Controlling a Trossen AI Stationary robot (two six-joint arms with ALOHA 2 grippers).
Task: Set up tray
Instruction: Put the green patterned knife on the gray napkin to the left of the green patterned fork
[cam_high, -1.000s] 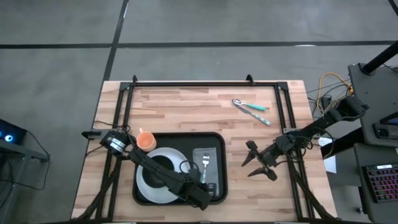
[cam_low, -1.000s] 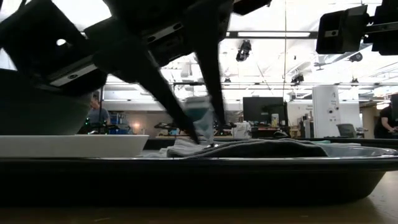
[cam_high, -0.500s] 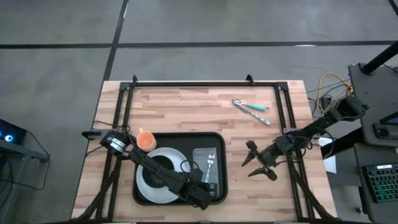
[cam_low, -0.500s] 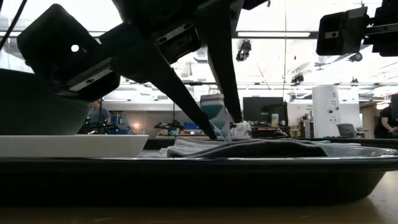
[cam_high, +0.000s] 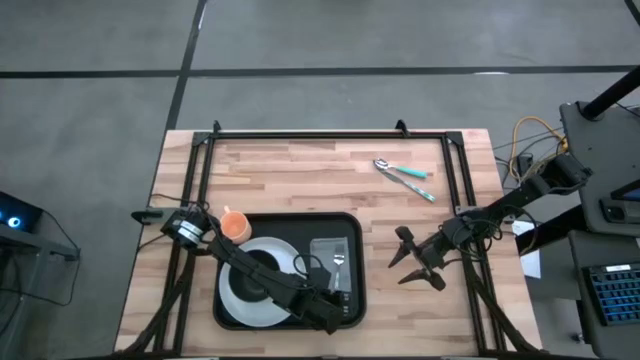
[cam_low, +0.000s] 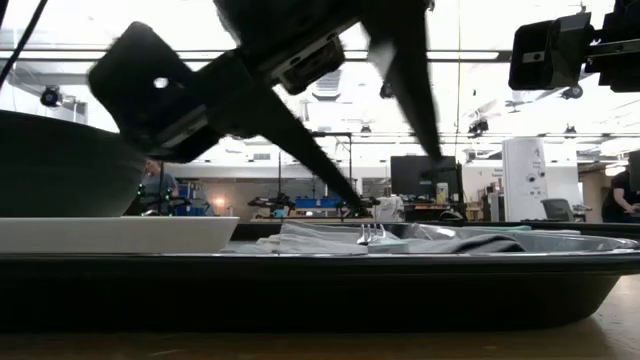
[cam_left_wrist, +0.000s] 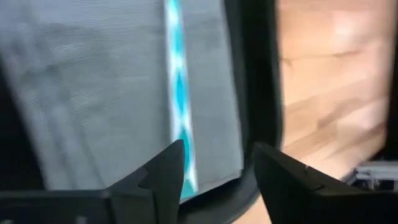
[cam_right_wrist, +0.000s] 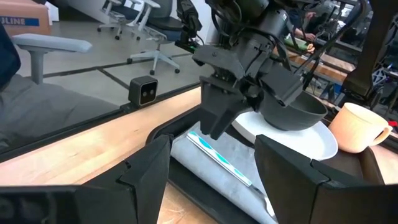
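Grey floor (cam_high: 100, 150) — office chairs (cam_right_wrist: 155, 37) behind.

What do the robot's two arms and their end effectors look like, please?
Both arms are dark, nearly black, built of slim jointed links. The left arm has a round silver-ringed joint near its base. The right arm has thin cables running beside it. The left end effector is a blocky dark housing ending in two flat, tapering fingers. The right end effector has two pointed dark fingers.

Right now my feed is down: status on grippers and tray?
Left gripper open above fork on cloth. Right gripper open, clear of tray. Plate, bowl, cup loaded. Nothing blocking.
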